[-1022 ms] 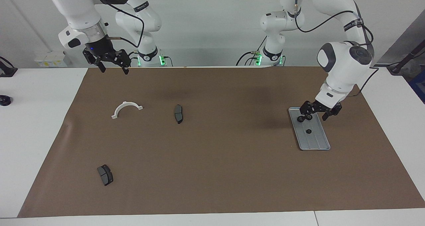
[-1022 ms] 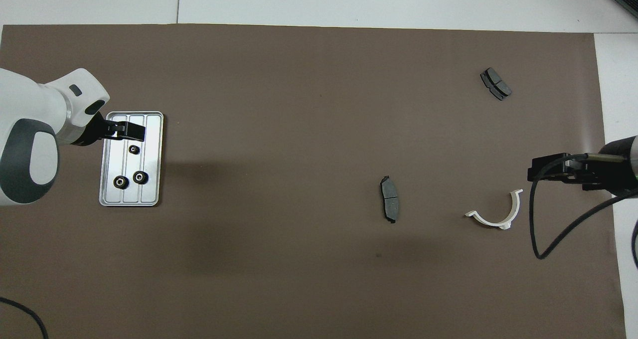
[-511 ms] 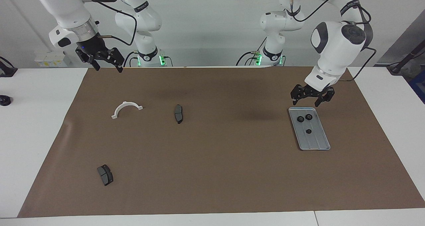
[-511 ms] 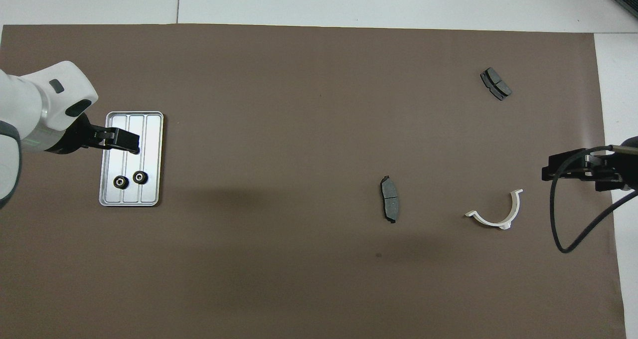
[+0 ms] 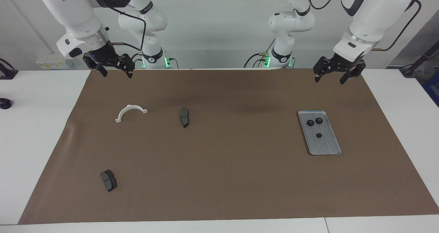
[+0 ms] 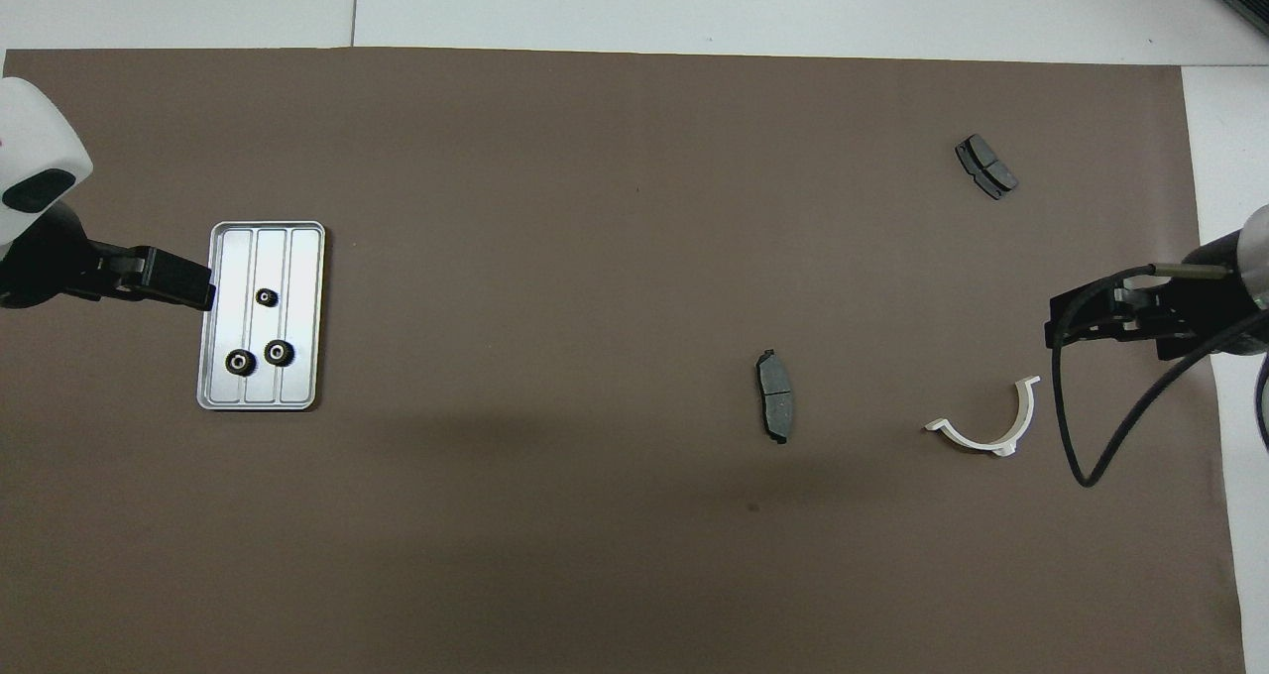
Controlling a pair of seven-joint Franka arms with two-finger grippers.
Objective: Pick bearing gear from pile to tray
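Observation:
The silver tray (image 5: 326, 147) (image 6: 302, 258) lies on the brown mat toward the left arm's end. Three small black bearing gears (image 5: 309, 123) (image 6: 240, 362) rest in it. What is left of the pile is a white half-ring bracket (image 5: 131, 112) (image 6: 986, 426) and two dark grey pads (image 5: 184, 117) (image 6: 775, 408). My left gripper (image 5: 329, 79) (image 6: 193, 289) hangs high over the mat's edge by the robots, open and empty, clear of the tray. My right gripper (image 5: 117, 74) (image 6: 1063, 325) waits open and empty above the mat's corner near its own base.
The second pad (image 5: 108, 180) (image 6: 985, 166) lies farthest from the robots at the right arm's end. A black cable (image 6: 1091, 436) loops down from the right wrist. White tabletop surrounds the brown mat (image 5: 219, 178).
The left gripper has risen off the tray and drawn back toward its base, empty. The three gears stay in the tray. The right gripper has only shifted slightly.

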